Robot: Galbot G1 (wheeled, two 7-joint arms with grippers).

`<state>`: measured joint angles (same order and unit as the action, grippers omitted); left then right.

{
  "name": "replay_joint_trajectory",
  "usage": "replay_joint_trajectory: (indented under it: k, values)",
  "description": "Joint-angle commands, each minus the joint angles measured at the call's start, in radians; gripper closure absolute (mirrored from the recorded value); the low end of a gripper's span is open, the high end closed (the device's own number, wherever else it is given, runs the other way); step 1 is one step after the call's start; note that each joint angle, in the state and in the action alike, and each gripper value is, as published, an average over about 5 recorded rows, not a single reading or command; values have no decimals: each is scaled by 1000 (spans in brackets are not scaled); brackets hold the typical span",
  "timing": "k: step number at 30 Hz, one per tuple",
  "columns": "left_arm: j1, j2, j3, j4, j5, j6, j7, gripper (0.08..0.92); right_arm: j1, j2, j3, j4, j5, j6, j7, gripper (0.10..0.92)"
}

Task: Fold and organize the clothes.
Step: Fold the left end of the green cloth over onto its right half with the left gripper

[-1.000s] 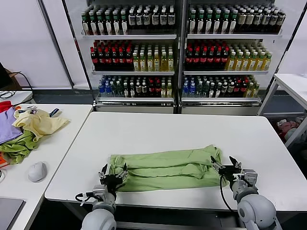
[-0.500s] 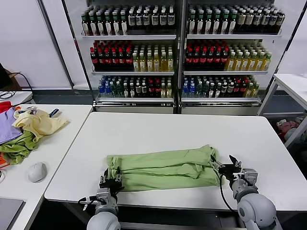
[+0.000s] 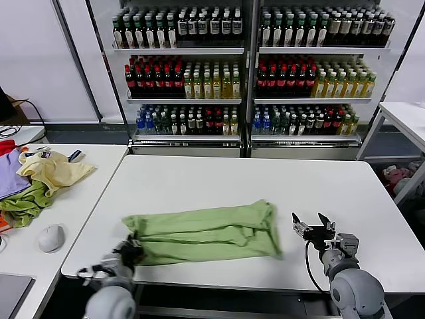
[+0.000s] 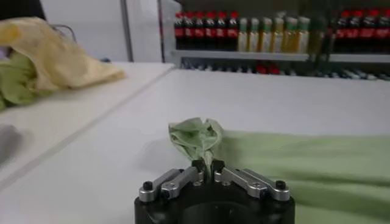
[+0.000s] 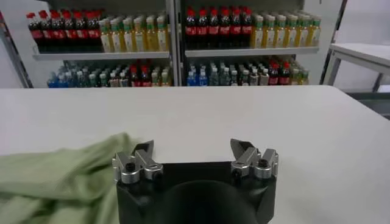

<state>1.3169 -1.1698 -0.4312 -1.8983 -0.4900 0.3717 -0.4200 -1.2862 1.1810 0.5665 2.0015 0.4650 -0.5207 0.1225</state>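
Two grippers: left gripper (image 4: 208,168) fingers pinched together on the shirt (image 3: 206,232) at its 9 o'clock end; right gripper (image 5: 194,159) fingers spread wide, empty, beside the shirt's 3 o'clock edge on the desk (image 3: 226,176).

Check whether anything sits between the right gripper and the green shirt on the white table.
Nothing visible does. The right gripper is open over bare white table, just off the right end of the green shirt. The left gripper is shut on the shirt's left end.

Dragged shirt (image 3: 206,231) toward 9 o'clock, pinched in left gripper (image 4: 208,168). Right gripper (image 3: 314,226) spread apart.
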Motion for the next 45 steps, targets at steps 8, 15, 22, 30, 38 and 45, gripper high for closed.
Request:
replay_joint_trajectory:
  k: [8,15,22,30,38,45]
  values:
    - [-17,129,-103,-356,-511,14,69,877,5,9,-18,-4,-12,3,-1,203]
    - [-84,-41,190,-348,-536,6,74,877,-1,6,-16,-2,-19,4,-1,203]
    - [-214,-145,352,-169,-440,-1,54,877,-5,1,-8,-6,-26,5,-1,203]
    - [-337,-216,464,32,-316,-3,57,877,-9,10,-8,-14,-42,12,-2,203]
    - [-340,-223,512,27,-272,1,84,820,-8,11,-7,-20,-46,15,-3,203]
    - [-314,-231,513,-14,-303,-9,89,623,-4,13,-12,-20,-49,14,-3,203]
